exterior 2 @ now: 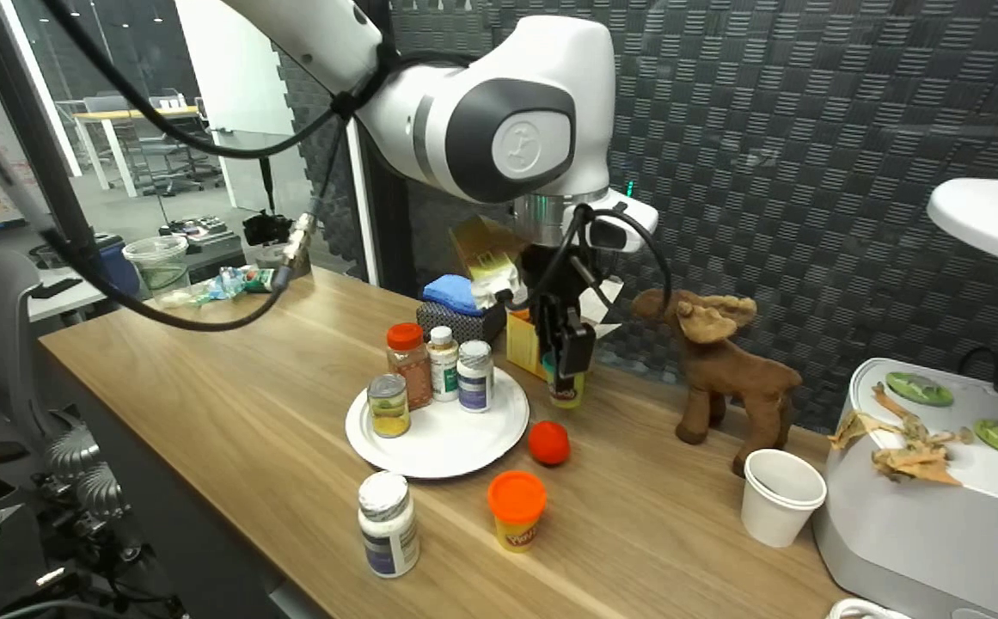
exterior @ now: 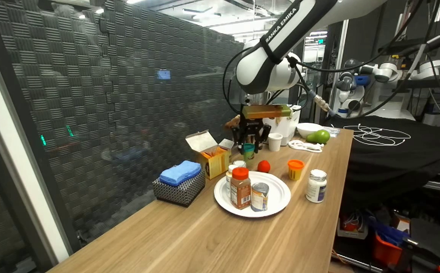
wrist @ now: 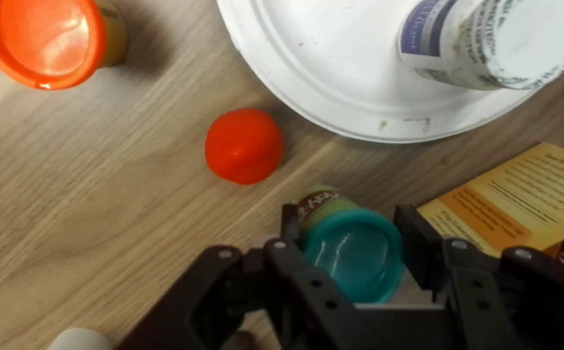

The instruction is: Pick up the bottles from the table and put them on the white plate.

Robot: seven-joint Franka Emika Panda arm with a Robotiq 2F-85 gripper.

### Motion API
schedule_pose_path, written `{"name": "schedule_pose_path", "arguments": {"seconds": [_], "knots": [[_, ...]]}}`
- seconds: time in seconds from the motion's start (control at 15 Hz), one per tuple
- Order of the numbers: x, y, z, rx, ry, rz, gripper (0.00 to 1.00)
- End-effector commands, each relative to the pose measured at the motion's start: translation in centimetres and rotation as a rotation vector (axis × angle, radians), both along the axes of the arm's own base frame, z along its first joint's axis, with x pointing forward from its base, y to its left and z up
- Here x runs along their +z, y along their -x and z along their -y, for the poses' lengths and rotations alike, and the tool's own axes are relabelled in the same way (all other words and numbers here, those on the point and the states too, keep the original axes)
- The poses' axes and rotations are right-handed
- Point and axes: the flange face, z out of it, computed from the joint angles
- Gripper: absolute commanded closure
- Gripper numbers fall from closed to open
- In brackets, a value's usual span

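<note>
The gripper [wrist: 346,228] is standing with its jaws partway apart, apparently pinching the teal-lidded tub [wrist: 354,262] at its lid, off the white plate [exterior 2: 447,451] on the side of the yellow carton [exterior: 218,167]. Whether the tub's base is resting on the table [exterior: 204,235], cannot tell. Tub hardly passing for a bottle; its part in the job is looking doubtful. Standing on the plate: the red-capped bottle [exterior 2: 413,374], a slim white-capped bottle [exterior 2: 444,371] and a stout white-capped bottle [exterior 2: 474,383], with a can [exterior 2: 389,406] beside them. In both exterior views a loose white bottle [exterior 2: 390,529] is standing upright near the plate, on the side away from the carton. Expecting it to be behaving as stiff, lightish plastic, hardly fragile, its glossy label perhaps slipping a little; contents hidden, so weight is being guessed. Best hold probably going around the straight body below the shoulder, sparing the cap. Same worry with the tub: its lid could be popping off if carrying the load; gripping lower would be safer.
</note>
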Motion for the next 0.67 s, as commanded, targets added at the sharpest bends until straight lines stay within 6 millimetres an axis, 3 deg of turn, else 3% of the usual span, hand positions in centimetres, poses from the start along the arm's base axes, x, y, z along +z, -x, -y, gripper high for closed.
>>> {"name": "schedule_pose_path", "arguments": {"seconds": [0.0,0.2,0.4,0.6], "knots": [[3.6,2.4,-1.9,-0.124,-0.033,0.025,0.73],[4.1,4.3,-4.3,-0.215,-0.083,-0.001,0.73],[3.4,6.3,-6.9,-0.292,-0.108,-0.032,0.73],[2.4,7.9,-7.9,-0.371,-0.081,-0.025,0.73]]}}
